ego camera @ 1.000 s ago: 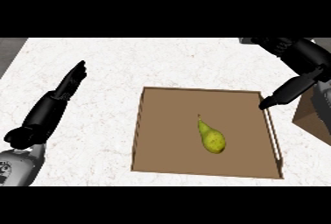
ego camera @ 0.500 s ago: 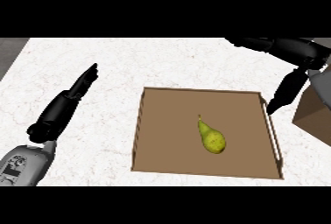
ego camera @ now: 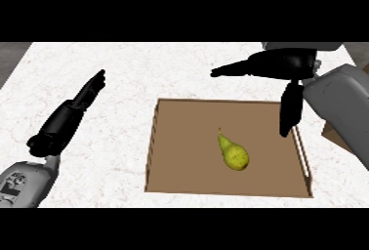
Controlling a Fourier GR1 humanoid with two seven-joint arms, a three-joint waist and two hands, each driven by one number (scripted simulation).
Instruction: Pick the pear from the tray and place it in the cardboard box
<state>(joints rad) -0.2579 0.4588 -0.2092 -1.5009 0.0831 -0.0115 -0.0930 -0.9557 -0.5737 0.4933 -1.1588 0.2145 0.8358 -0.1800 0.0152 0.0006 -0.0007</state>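
Counter [ego camera: 144, 68]: white stone look, faintly speckled grey, matt, smooth.

Tray [ego camera: 187, 146]: floor was flat brown, matt, like board or unvarnished wood; low walls a darker brown, wood-like, without sheen.

Pear [ego camera: 233, 154]: yellow-green skin, finely mottled with darker flecks, dull with only a soft highlight; thin brownish stem.

Cardboard box [ego camera: 333, 134]: only a sliver showed at the right edge, brown, matt, paper-like.

Left hand [ego camera: 81, 100] and right hand [ego camera: 277, 66]: black, smooth, plastic-looking, slightly satin. Forearms behind them were light grey, smooth, hard-shelled, with a mild gloss.
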